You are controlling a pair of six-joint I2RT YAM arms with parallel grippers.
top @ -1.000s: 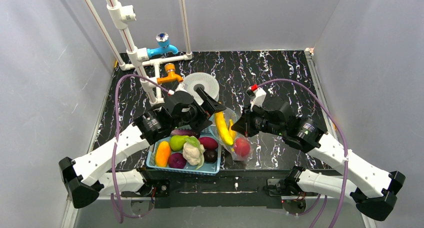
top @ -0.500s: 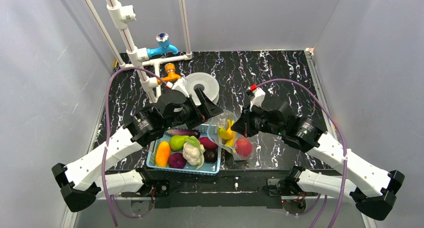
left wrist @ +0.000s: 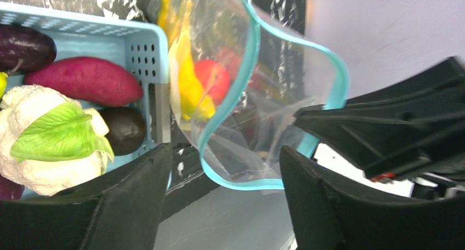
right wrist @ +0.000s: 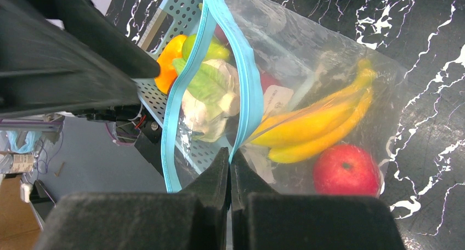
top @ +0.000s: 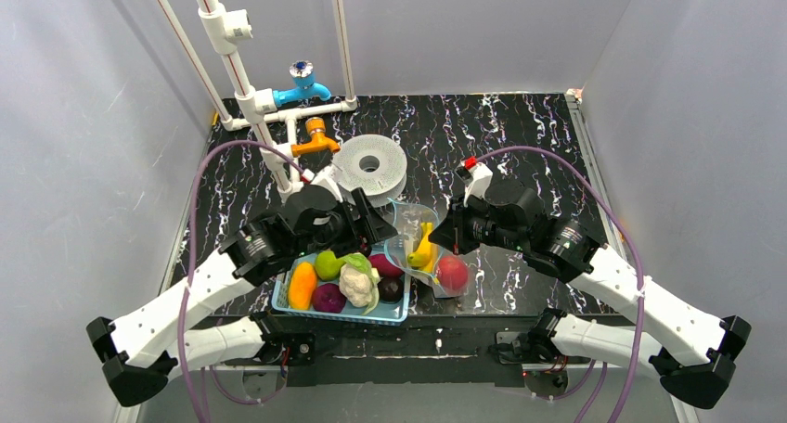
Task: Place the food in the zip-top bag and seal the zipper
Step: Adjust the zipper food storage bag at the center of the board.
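Observation:
The zip-top bag (top: pixel 429 256) hangs open beside the basket, with yellow bananas (top: pixel 422 249) and a red apple (top: pixel 452 273) inside. My right gripper (right wrist: pixel 230 154) is shut on one lip of the teal zipper (right wrist: pixel 247 74), and the bananas (right wrist: pixel 312 124) and apple (right wrist: pixel 345 170) show through the plastic. My left gripper (left wrist: pixel 222 157) is open and holds nothing. It hovers over the seam between basket and bag mouth (left wrist: pixel 285 85). More food lies in the basket: eggplant (left wrist: pixel 24 44), maroon piece (left wrist: pixel 82 80), cauliflower (left wrist: pixel 33 113), orange piece (top: pixel 302 285).
The light-blue slotted basket (top: pixel 278 302) stands at the table's near edge, left of the bag. Behind it are a white round disc (top: pixel 369 165), an orange tap (top: pixel 316 135) and a blue tap (top: pixel 302 87) on white pipes. Grey walls close in on both sides.
The bananas have dropped from the bag's mouth down into the bag. My left gripper has drawn back leftward toward the basket and narrowed a little. The right gripper has kept its hold.

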